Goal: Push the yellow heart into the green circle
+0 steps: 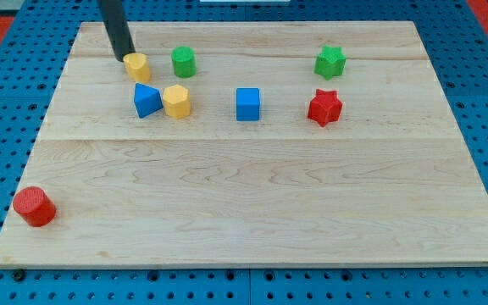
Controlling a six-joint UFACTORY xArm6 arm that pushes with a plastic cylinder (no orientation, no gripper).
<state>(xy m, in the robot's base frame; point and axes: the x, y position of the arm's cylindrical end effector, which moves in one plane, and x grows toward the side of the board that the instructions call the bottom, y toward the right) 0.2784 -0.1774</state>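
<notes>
Eight blocks on the board, none lettered: two red, two yellow, two blue, two green. Far left near the bottom, red cylinder. Up top, my tip touching the left edge of yellow heart; no jaws on it, just a bare rod. Below, blue block beside yellow hexagon. Just right of heart, a small gap between, green circle. Then blue cube, red star, green star

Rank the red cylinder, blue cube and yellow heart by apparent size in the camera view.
1. Red cylinder, though it is nearest the view's bottom, which may inflate it.
2. Blue cube.
3. Yellow heart, beside my tip.
</notes>
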